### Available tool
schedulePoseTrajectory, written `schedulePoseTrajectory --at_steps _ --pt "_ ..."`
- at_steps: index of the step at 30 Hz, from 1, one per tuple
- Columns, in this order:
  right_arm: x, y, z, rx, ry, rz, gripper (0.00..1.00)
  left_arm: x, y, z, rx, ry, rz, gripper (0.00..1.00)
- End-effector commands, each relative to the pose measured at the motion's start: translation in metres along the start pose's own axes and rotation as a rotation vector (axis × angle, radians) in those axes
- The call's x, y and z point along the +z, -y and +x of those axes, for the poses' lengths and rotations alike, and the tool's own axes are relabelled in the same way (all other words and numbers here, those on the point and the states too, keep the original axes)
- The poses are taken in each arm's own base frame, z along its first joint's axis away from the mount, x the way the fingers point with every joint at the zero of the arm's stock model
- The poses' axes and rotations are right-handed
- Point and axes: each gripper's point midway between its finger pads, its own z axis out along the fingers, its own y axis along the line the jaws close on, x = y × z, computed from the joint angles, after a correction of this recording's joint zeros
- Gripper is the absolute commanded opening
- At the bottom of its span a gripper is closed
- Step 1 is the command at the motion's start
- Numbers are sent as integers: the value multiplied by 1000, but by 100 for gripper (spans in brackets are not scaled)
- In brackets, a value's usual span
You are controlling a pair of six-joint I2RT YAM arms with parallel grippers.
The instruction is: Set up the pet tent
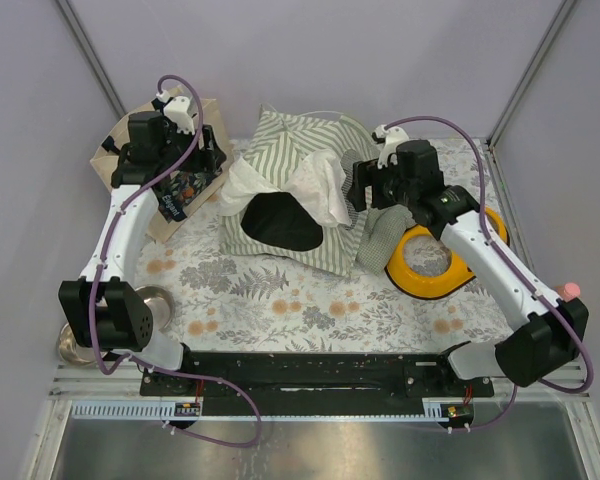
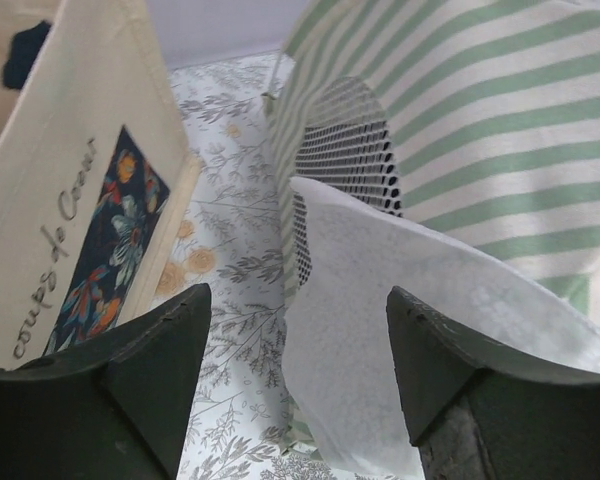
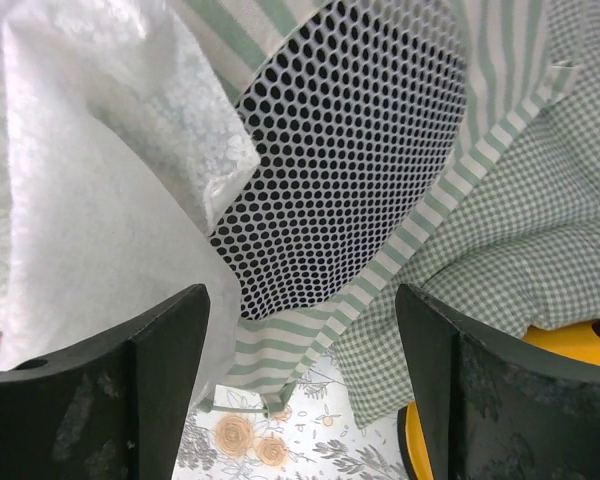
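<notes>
**Top external view: pet tent stands upright mid-worktop, both pairs of jaws spread**

Seen from above, the pet tent (image 1: pixel 298 150) stands in the middle of the worktop (image 1: pixel 280 305), which is covered by a floral cloth. Its green-and-white striped fabric is raised into a peak. The dark door opening (image 1: pixel 280 222) faces the arm bases, with white lacy flaps (image 1: pixel 325 185) bunched above and to either side of it.

The left arm (image 1: pixel 120 225) reaches to the tent's left side, and the right arm (image 1: pixel 480 240) reaches to its right side.

- **Left jaws:** the left wrist view shows the two dark fingers (image 2: pixel 140 390) well apart and pinching nothing. A white flap (image 2: pixel 400 330) hangs in the gap, close to one finger (whether it touches, I cannot tell). Beyond it are the tent's mesh panel (image 2: pixel 345 140) and stripes.
- **Right jaws:** the right wrist view shows the fingers (image 3: pixel 130 400) spread wide and empty. They point at the round mesh panel (image 3: pixel 350 150), with a white flap (image 3: pixel 90 200) beside it.

Other things sit around the tent:

- A beige tote bag (image 1: pixel 166 226) with a printed floral patch stands just left of the tent, partly under the left arm.
- A green checked cushion (image 1: pixel 380 240) leans against the tent's right side.
- A yellow ring-shaped object (image 1: pixel 420 278) lies just beyond the cushion.
- A metal bowl (image 1: pixel 158 298) sits well to the tent's near left, by the left arm's base.
</notes>
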Motion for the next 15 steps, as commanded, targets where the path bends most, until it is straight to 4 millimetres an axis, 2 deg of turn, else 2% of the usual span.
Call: schedulePoseTrajectory --at_steps 1,2,5,8,12,15 --pt "-43 6 -49 115 146 90 84 -23 -17 -29 -40 86 -149 74" --pt "-49 4 -54 128 160 91 84 -27 -19 -32 -51 98 -172 75" --pt "-65 -1 -66 155 197 80 84 -44 -19 -49 -71 150 -219 67" --pt "-71 20 -66 205 204 205 84 -58 -7 -66 -87 194 -187 61" --pt "-62 59 -37 321 130 418 83 -69 31 -74 -75 240 -8 61" --pt "-48 89 -6 452 73 511 83 -73 44 -69 -72 277 58 65"
